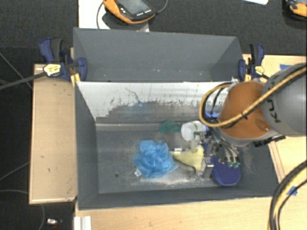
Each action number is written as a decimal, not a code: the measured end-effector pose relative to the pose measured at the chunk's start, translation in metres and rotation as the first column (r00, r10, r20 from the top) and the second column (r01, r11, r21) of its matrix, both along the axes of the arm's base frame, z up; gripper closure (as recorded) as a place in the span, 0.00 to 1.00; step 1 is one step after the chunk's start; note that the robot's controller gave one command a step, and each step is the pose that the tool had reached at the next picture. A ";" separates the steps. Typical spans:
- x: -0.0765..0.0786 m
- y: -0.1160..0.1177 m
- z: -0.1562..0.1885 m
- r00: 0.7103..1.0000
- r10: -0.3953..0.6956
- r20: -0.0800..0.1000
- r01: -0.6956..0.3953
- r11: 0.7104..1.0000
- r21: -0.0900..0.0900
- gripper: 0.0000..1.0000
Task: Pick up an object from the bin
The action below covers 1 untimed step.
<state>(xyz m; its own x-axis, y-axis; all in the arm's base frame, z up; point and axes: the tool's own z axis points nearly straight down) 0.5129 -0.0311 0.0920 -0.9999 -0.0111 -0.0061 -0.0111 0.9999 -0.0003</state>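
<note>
The arm's orange-covered wrist (242, 111) is hanging over the right side of the grey bin (120, 143). Beneath it the end effector (205, 161) is sitting low, right against a pale yellow soft thing (188, 158) lying right of centre. Whether it is open or closed I cannot tell. A crumpled blue thing (153, 158) is lying just left of the yellow one, and a dark blue round thing (225, 175) is lying just right of the end effector.
</note>
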 end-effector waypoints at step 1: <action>0.005 0.019 0.009 0.998 -0.056 0.002 0.056 0.998 0.003 0.00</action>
